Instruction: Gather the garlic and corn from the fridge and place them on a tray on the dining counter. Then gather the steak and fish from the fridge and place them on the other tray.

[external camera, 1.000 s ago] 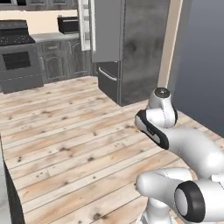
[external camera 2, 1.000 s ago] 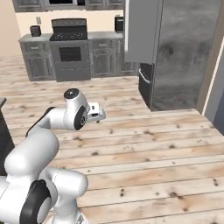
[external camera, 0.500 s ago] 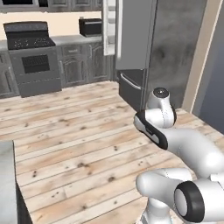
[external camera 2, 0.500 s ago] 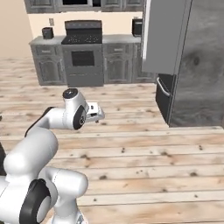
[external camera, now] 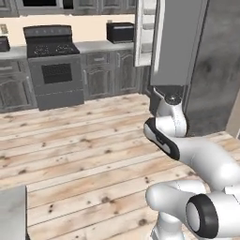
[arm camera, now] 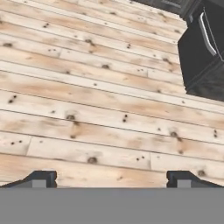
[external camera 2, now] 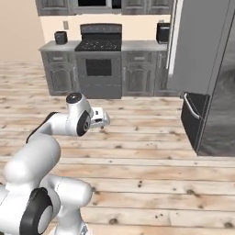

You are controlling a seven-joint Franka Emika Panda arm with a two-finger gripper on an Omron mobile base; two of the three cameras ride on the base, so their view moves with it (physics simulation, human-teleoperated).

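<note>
Claw: jaws wide apart and empty, gripper (arm camera: 112, 179) hanging over bare plank floor (arm camera: 87, 109), both dark tips showing at the foot of the hand view with nothing between them.

Arm: folded in close above the base, wrist pointing down at the boards, well short of any shelf.

Just changed: the whole kitchen has slid sideways across both base views over the last second, and the fridge (external camera: 206, 70) now looms far larger. That's the base driving and turning, not the furniture moving. The arm has kept its tucked pose all the way.

Meaning: this looks like the approach leg of the first fetch; nothing gathered yet, and the base seems to need a little more closing in before a reach makes sense.

Fridge: tall and dark grey, one upper door swung wide with pale door shelves (external camera: 147, 33) facing the room; lower drawer (external camera 2: 195, 119) shut.

Left base view: shows those door shelves edge-on, contents too blurred to name.

Right base view: shows the drawer handle and the stove (external camera 2: 100, 59) beyond.

Hand view: catches just the drawer's dark corner (arm camera: 203, 48).

Garlic, corn: cannot tell where they sit inside.
</note>
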